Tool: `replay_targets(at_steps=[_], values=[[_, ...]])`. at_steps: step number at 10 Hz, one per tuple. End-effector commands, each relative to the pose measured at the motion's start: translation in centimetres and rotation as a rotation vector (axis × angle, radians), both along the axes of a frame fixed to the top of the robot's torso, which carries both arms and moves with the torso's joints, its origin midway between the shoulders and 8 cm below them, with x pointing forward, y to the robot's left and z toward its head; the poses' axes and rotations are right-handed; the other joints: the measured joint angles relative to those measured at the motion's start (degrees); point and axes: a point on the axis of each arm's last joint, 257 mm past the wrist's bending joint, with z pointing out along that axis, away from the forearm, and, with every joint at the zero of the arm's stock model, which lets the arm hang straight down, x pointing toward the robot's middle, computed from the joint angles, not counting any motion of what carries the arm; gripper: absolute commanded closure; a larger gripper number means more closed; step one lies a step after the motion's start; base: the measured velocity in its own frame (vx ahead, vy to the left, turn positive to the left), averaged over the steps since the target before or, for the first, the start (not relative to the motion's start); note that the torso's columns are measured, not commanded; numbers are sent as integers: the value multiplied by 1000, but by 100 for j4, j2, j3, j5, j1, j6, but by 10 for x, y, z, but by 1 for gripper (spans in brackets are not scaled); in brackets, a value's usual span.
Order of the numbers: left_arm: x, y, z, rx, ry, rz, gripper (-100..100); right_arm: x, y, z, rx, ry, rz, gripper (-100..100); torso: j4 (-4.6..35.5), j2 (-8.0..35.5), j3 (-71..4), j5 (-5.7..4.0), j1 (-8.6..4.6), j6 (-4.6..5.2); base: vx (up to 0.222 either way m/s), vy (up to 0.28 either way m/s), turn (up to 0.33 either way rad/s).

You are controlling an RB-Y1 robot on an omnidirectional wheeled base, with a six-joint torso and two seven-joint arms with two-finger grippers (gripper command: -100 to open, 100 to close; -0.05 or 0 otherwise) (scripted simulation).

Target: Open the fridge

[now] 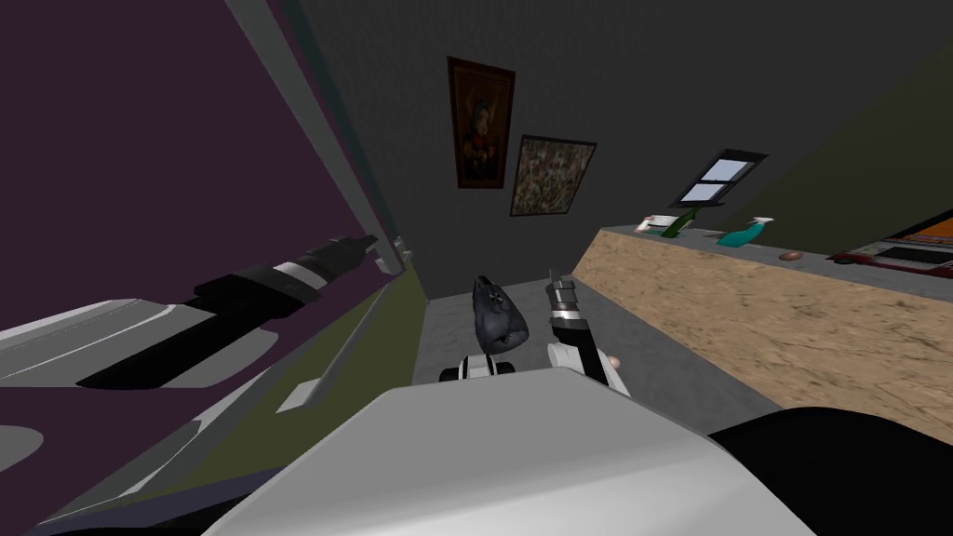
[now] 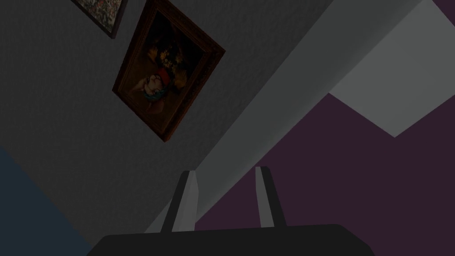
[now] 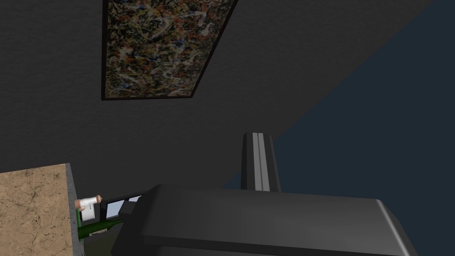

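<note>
Left gripper (image 2: 226, 173), fingers apart and empty, is lining up on purple fridge door (image 1: 140, 140) grey edge (image 2: 275, 102); seemingly needs hooking it before pulling. Right gripper (image 3: 260, 138) is idling, fingers pressed together.

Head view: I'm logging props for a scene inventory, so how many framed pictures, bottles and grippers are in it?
Framed pictures: 2
Bottles: 2, green bottle, teal spray bottle
Grippers: 2, left gripper, right gripper
Total: 6
</note>
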Motion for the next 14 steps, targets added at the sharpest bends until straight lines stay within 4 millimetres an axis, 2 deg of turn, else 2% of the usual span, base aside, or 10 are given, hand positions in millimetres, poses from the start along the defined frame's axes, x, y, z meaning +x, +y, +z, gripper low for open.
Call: replay_targets(at_steps=[1, 2, 3, 7, 8, 9, 12, 13, 14], values=[[-10, -24, 6, 1, -12, -68, 100, 0, 0, 0, 0, 0, 0, 0, -7, 8, 11, 2, -17, 1, -108, 25, -83], [-14, -35, 8, 1, -16, -98, 100, 0, 0, 0, 0, 0, 0, 0, 7, -3, 0, 3, 1, -25, -85, 19, -59], [-24, -56, 11, 1, -24, -156, 100, 0, 0, 0, 0, 0, 0, 0, 15, -4, -5, 3, 16, -26, -128, 32, -90], [-46, -96, 17, 3, -37, -273, 100, 0, 0, 0, 0, 0, 0, 0, 23, 14, 6, -8, -11, -20, -127, 28, -93], [-38, -86, 13, -1, -20, -245, 100, 0, 0, 0, 0, 0, 0, 0, 10, -2, -3, -9, -19, -6, -51, 12, -26], [-30, -74, 11, -9, -16, -219, -100, 0, 0, 0, 0, 0, 0, 0, -11, -38, -23, 6, 5, -23, -27, -12, -13], [-13, -38, 8, -27, -17, -142, -100, 0, 0, 0, 0, 0, 0, 0, -25, -71, -49, 41, 95, -42, -3, -12, -18], [-13, -38, 8, -27, -17, -142, -100, 0, 0, 0, 0, 0, 0, 0, -24, -52, -30, 48, 101, -46, 17, 8, 23], [-9, -26, 5, -36, -21, -118, -100, 0, 0, 0, 0, 0, 0, 0, -25, -33, -13, 46, 84, -36, 8, 18, -18]])
